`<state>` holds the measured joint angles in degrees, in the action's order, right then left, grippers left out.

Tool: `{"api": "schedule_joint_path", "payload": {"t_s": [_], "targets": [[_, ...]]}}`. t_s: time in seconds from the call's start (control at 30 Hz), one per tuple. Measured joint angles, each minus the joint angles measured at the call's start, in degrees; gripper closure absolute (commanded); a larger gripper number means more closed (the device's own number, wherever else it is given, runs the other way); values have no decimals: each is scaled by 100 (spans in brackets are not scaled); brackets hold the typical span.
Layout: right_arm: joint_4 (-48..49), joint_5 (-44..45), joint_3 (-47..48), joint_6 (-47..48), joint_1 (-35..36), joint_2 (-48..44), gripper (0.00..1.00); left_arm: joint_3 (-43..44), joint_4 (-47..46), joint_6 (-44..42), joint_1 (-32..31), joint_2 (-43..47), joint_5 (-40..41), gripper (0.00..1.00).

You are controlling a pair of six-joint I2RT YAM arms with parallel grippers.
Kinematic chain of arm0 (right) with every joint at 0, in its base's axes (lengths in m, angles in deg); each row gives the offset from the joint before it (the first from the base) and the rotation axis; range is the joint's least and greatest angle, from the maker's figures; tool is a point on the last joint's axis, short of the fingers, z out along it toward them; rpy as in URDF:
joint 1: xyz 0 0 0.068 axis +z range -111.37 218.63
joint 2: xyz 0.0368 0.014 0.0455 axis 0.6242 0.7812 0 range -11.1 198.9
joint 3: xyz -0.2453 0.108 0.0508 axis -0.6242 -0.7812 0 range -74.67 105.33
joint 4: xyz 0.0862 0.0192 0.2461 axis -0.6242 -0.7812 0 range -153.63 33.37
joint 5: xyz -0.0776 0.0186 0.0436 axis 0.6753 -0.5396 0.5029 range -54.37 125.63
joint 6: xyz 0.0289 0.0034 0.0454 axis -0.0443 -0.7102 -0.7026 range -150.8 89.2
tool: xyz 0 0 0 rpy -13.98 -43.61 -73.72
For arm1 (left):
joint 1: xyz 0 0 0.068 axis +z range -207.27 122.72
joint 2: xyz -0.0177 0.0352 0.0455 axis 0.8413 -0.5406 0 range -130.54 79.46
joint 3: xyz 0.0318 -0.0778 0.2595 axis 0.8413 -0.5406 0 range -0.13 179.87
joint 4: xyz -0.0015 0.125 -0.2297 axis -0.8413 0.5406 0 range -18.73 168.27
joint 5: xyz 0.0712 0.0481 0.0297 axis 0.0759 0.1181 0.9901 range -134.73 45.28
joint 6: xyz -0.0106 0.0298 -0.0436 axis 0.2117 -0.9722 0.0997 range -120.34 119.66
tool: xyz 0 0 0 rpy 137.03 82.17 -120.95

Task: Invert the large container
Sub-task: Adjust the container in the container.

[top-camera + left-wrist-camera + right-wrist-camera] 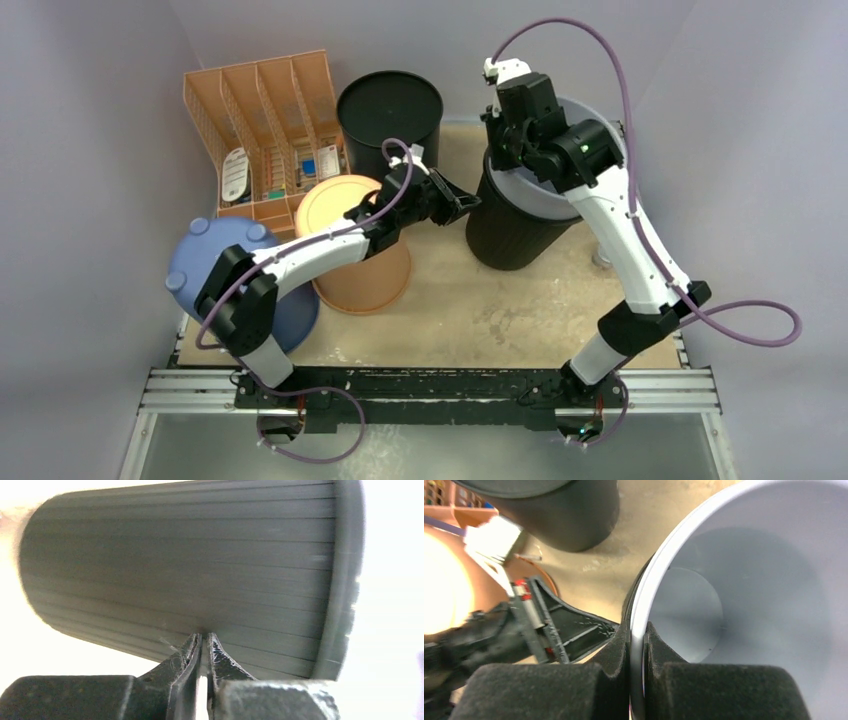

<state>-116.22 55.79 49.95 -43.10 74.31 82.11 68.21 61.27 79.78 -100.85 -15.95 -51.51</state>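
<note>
The large container (520, 235) is black and ribbed outside and pale grey inside. It stands at the right middle of the table with its opening facing up. My right gripper (498, 158) is shut on its near-left rim, one finger inside and one outside, as the right wrist view (638, 630) shows against the grey interior (749, 595). My left gripper (468, 203) is shut and empty. Its tips touch the container's ribbed side wall (190, 565) in the left wrist view (204, 636).
A black bin (390, 110) stands at the back. An orange bin (355, 245) lies under my left arm, bottom up. A blue container (240, 280) sits at the left. An orange slotted organizer (265, 130) stands at the back left.
</note>
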Motion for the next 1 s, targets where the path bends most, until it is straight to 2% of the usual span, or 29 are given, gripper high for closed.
{"api": "schedule_joint_path", "payload": {"t_s": [0.07,0.13,0.2,0.33,0.63,0.77,1.0], "targets": [[63,-17,-378,-42,2,-59,100,-20,177,-155,-7,199,96,69],[197,-74,-540,-116,31,-59,100,-26,291,-278,-7,452,195,60],[254,-63,-616,-127,72,-61,100,-26,352,-391,-7,772,308,56],[299,-48,-638,-155,85,-59,100,160,417,-590,-17,1032,435,55],[334,-4,-636,-229,79,-48,100,271,551,-769,-160,763,442,55],[348,-2,-634,-234,79,-26,100,358,560,-787,-190,682,387,57],[334,-15,-562,-273,76,20,100,597,673,-883,-199,656,358,68]]}}
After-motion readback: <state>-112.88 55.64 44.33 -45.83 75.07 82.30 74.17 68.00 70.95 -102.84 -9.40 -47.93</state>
